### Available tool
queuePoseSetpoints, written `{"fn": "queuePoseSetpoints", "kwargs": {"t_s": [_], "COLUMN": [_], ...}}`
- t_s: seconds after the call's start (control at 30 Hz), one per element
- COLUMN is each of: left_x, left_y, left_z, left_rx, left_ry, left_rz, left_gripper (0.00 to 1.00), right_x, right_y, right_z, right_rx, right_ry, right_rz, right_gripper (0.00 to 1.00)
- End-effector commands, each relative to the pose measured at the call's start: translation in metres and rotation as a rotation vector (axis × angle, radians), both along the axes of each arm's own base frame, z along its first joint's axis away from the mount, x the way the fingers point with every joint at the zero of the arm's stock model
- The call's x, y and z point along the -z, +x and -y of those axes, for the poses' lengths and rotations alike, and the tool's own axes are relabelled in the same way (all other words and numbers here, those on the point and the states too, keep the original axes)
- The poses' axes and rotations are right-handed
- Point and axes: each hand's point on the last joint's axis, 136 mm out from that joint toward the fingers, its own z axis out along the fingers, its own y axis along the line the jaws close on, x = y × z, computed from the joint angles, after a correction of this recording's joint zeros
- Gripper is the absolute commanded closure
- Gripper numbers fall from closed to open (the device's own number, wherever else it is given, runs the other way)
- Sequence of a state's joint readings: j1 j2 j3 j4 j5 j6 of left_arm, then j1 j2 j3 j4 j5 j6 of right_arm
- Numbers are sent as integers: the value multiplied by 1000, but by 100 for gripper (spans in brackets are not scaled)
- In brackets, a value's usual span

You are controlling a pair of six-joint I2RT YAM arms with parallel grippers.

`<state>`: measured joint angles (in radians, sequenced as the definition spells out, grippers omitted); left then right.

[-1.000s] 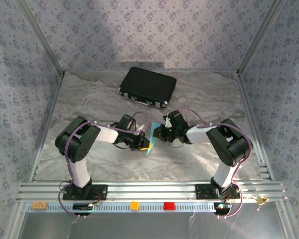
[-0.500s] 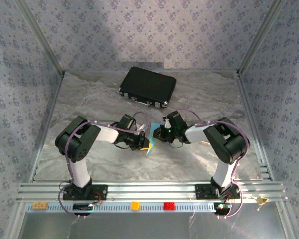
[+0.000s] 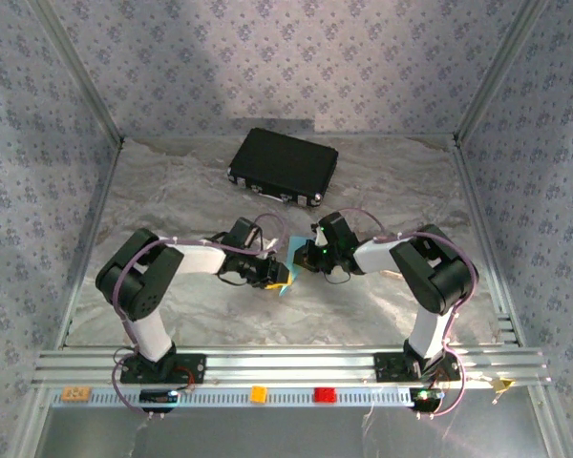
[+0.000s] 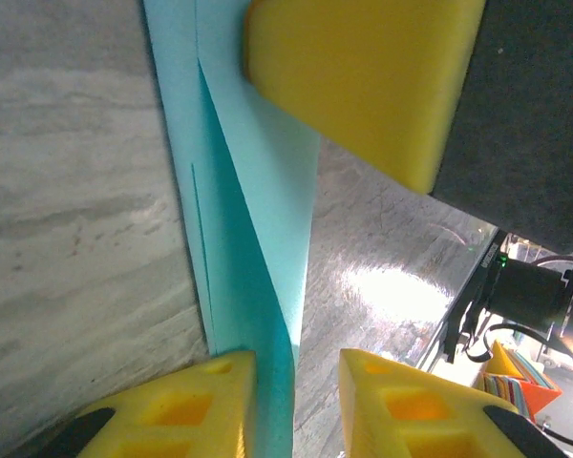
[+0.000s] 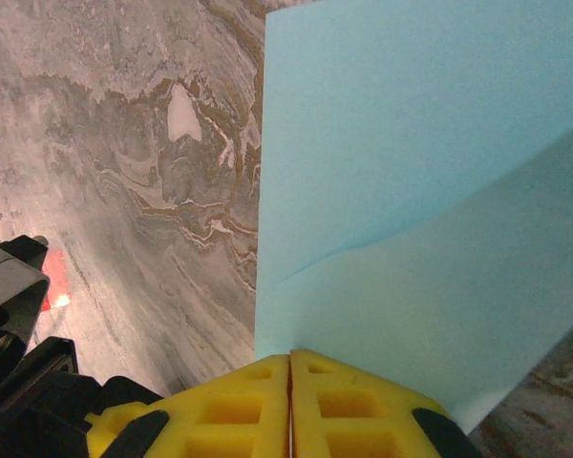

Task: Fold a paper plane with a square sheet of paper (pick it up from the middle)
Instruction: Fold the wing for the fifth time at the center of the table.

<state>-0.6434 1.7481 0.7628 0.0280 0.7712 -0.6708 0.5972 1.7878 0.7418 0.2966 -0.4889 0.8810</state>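
The light blue paper (image 3: 286, 287), folded with a slanting crease, stands on edge above the table between the two arms. My right gripper (image 5: 290, 358) is shut on its lower edge (image 5: 411, 219), fingers pressed together. My left gripper (image 4: 296, 367) is open, with a gap between its yellow fingers. The folded paper (image 4: 253, 248) runs through that gap and lies against the left finger only. The right gripper's yellow finger (image 4: 363, 76) presses on the paper at the top of the left wrist view. From above, the left gripper (image 3: 277, 275) and right gripper (image 3: 302, 256) meet at the sheet.
A black rectangular case (image 3: 284, 165) lies at the back of the marbled table (image 3: 382, 181), well behind the arms. Patterned walls close in three sides. An aluminium rail (image 3: 286, 363) runs along the near edge.
My left gripper's jaws have parted and released their grip on the paper, and the left arm's elbow has swung a little left. The right gripper keeps its hold.
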Motion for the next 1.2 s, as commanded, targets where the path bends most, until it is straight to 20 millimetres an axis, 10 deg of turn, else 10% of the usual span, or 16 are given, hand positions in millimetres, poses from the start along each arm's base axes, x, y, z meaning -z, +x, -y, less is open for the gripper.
{"fn": "queuePoseSetpoints", "kwargs": {"t_s": [0.0,1.17], "left_x": [-16,7], "left_y": [6,-10], "left_z": [3,-2], "left_rx": [0,26], "left_ry": [-15,-48], "left_rz": [39,-123], "left_gripper": [71,100], "right_x": [29,40], "right_y": [-14,-17], "right_z": [12,14], "right_rx": [-1,13], "right_ry": [-106,-123], "right_rz": [-71,-83], "right_gripper": [90,91]}}
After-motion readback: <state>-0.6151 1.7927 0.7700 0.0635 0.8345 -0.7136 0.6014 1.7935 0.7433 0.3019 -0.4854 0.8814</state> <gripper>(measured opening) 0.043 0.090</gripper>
